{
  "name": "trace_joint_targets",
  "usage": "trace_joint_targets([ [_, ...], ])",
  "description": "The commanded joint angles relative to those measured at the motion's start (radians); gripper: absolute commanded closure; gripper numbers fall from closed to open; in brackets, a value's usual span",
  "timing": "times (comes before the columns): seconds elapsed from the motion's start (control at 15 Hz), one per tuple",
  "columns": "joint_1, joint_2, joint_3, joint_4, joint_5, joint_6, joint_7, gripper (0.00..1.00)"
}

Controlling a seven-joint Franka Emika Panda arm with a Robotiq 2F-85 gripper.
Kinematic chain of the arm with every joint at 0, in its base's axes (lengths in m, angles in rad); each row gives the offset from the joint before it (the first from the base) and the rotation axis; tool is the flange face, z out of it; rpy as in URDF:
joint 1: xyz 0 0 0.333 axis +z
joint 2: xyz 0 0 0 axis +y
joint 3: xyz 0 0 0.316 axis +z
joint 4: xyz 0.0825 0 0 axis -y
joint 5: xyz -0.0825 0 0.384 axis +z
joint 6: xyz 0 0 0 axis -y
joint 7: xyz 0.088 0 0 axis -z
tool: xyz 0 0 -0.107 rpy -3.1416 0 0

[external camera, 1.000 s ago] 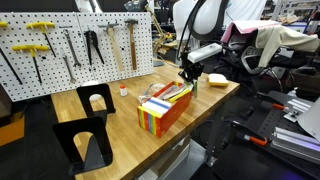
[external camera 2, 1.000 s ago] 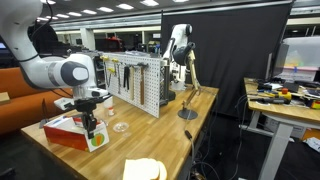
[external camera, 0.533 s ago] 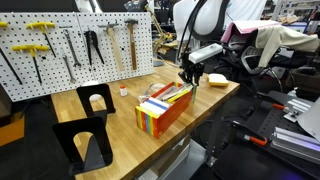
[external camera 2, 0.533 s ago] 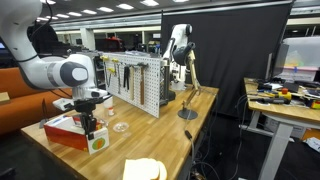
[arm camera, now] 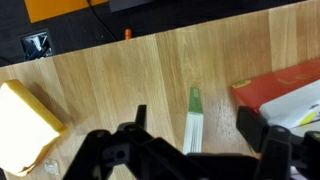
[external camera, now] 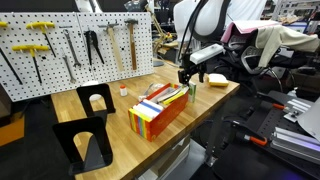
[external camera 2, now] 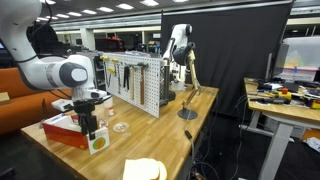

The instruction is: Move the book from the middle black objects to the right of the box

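Observation:
A thin book with a green spine stands upright on the wooden table, just beside the red box. My gripper hangs over it, open, one finger on each side and neither touching it. In both exterior views the gripper is at the end of the box farthest from the black bookends. The book shows a white cover with a green mark. Nothing stands in the bookends.
A yellow sponge lies on the table past the gripper. A pegboard with tools runs along the back. A second black bookend sits near the front edge. A small white bottle with an orange cap stands by the pegboard.
The jaws have gone from shut on the book to wide open, leaving it standing by the box. The box has slid a little toward the bookends.

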Motion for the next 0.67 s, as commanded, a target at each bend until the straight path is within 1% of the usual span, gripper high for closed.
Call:
trace_joint_targets([
  [0.0, 0.023, -0.010, -0.016, -0.008, -0.005, 0.006, -0.021, 0.00],
  [0.13, 0.030, -0.034, -0.020, -0.014, -0.016, -0.005, -0.019, 0.00],
  [0.2, 0.026, -0.006, -0.016, -0.001, 0.003, -0.001, -0.011, 0.00],
  [0.6, 0.028, -0.006, -0.018, 0.000, 0.004, -0.002, -0.010, 0.00],
])
